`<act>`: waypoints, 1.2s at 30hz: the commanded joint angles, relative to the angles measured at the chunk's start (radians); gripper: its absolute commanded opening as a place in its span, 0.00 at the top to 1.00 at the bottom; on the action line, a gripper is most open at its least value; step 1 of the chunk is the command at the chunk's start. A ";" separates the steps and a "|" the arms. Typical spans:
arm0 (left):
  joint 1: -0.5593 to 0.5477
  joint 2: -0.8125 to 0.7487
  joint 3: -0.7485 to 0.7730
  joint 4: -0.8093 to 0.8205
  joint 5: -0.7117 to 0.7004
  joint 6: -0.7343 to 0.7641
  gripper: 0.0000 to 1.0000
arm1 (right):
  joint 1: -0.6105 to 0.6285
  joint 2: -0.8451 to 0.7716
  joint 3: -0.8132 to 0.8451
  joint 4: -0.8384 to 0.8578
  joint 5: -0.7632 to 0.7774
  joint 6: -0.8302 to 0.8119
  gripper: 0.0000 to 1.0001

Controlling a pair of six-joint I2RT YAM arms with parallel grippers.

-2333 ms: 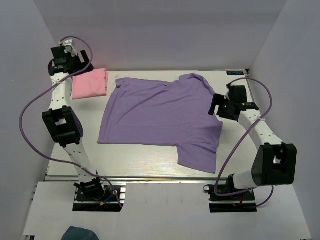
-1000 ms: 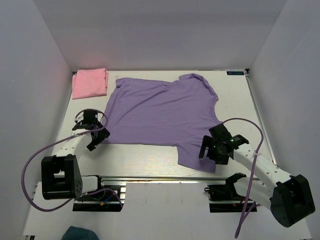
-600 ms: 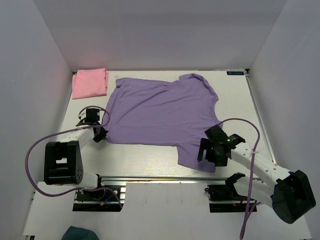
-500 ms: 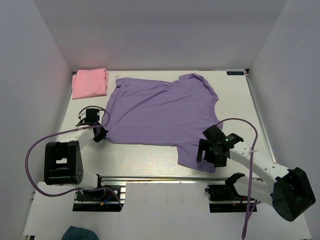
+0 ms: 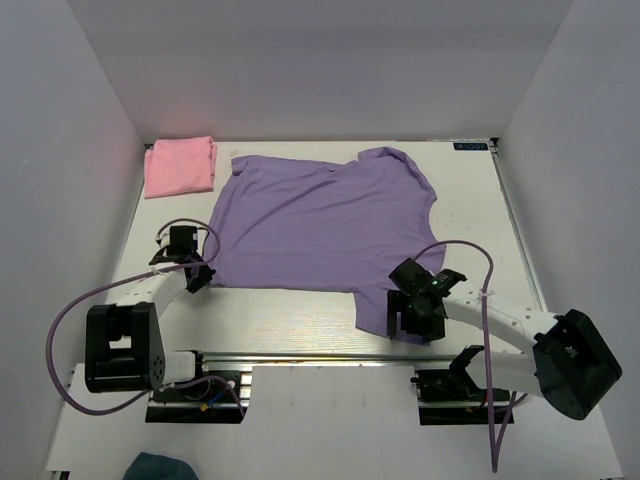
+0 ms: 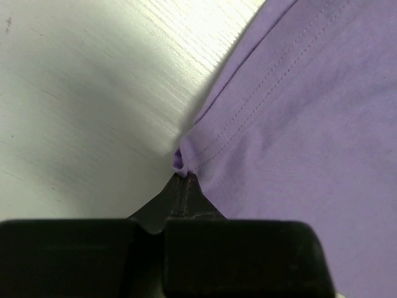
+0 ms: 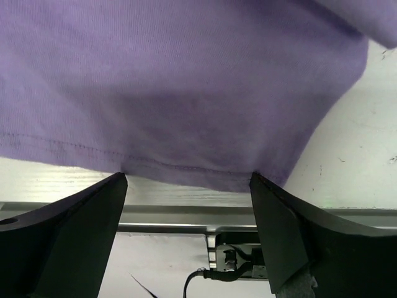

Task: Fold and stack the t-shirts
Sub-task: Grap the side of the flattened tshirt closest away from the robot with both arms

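**Two corners wanted, one caught: the first fold of the lavender shirt**

Closest to me, along the front edge of the table (image 5: 290, 325), the right gripper (image 5: 410, 322) is down low at the near flap of the lavender t-shirt (image 5: 320, 225), which looks to me like a sleeve. Its wrist camera shows the jaws spread wide with the stitched edge of the cloth lying across the gap between them, and the metal rail (image 7: 186, 217) just beyond. It has hold of nothing.

A little further back and to the left, the left gripper (image 5: 197, 274) is pinched tight on the near-left corner of the same shirt. Its own view shows the fingertips (image 6: 184, 181) closed on a small nub of hem, with the rest of the fabric flat on the wood.

The shirt itself lies spread out across the middle of the table, not yet folded. In the far-left corner sits the pink t-shirt (image 5: 180, 166), a neat folded square, only a narrow gap from the lavender one.

So I'd say the pink one is done and this is the grasp before the lavender's first fold. The next move calls for the right jaws to close on that edge, low enough to catch cloth and not wood. Then both arms should lift and carry the near side over together.
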 commanded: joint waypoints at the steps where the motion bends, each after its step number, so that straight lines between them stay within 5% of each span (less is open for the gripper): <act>1: -0.005 -0.042 -0.006 -0.031 0.001 0.010 1.00 | 0.009 0.046 -0.033 0.103 0.042 0.027 0.14; 5: -0.005 -0.053 -0.006 -0.031 0.010 0.010 1.00 | 0.015 0.089 -0.027 0.132 0.099 0.068 0.34; 6: -0.005 -0.053 -0.018 -0.018 0.010 0.010 1.00 | 0.018 0.086 -0.027 0.127 0.119 0.085 0.51; 7: -0.005 -0.053 -0.031 -0.005 0.046 0.010 1.00 | 0.015 0.089 -0.029 0.127 0.120 0.101 0.85; 8: -0.005 -0.044 -0.031 -0.005 0.062 0.010 1.00 | 0.016 0.084 -0.030 0.126 0.125 0.107 0.98; 13: -0.005 -0.034 -0.054 0.002 0.102 -0.018 1.00 | 0.016 0.032 -0.030 0.126 0.033 0.087 1.00; 26: -0.005 -0.266 0.081 -0.449 -0.022 -0.162 1.00 | 0.027 -0.169 0.088 -0.228 -0.125 0.035 1.00; 36: -0.005 -0.149 0.100 -0.294 0.043 -0.153 1.00 | 0.007 -0.141 0.156 -0.065 0.052 0.081 1.00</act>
